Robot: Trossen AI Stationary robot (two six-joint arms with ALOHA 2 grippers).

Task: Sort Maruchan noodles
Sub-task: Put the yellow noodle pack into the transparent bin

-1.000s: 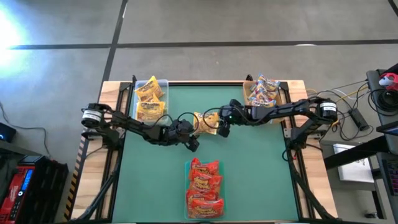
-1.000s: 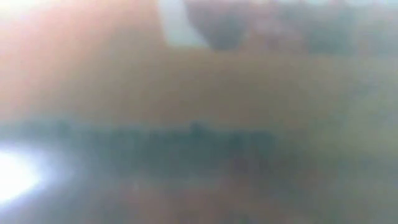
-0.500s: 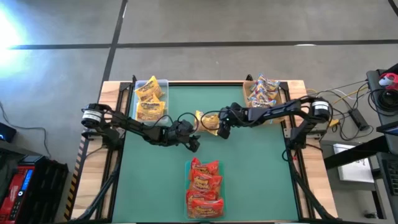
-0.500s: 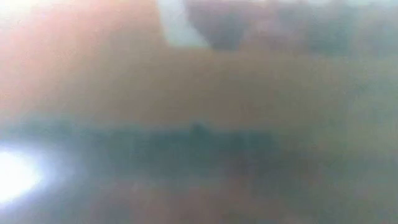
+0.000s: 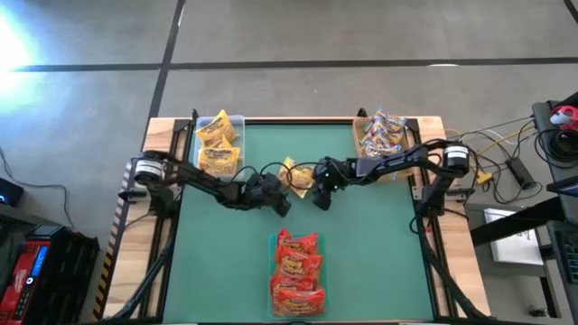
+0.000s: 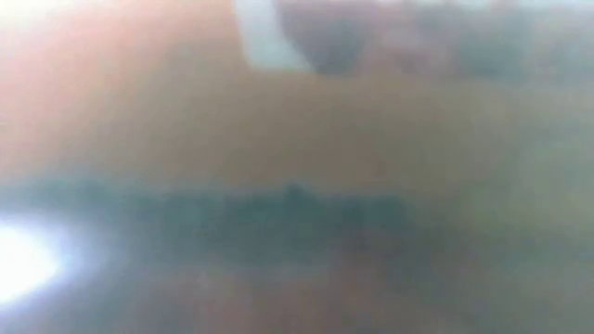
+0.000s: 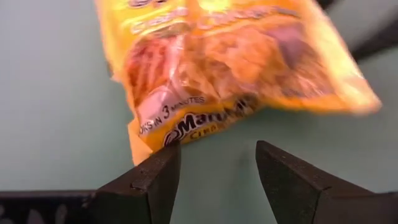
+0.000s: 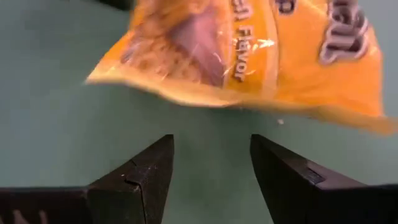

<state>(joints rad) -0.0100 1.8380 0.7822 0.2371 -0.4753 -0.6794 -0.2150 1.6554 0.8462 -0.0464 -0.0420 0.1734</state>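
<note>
Right gripper lowered, open, empty | left gripper open, empty | crinkly yellow plastic noodle packet between | low view blurred

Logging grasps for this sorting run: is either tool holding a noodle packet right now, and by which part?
Neither. Left tool and right tool are open, apart from the yellow Maruchan packet lying between them.

We have both arms stretched low toward table centre from opposite sides, left gripper and right gripper near each other, each with fingers spread apart and nothing between them.
</note>
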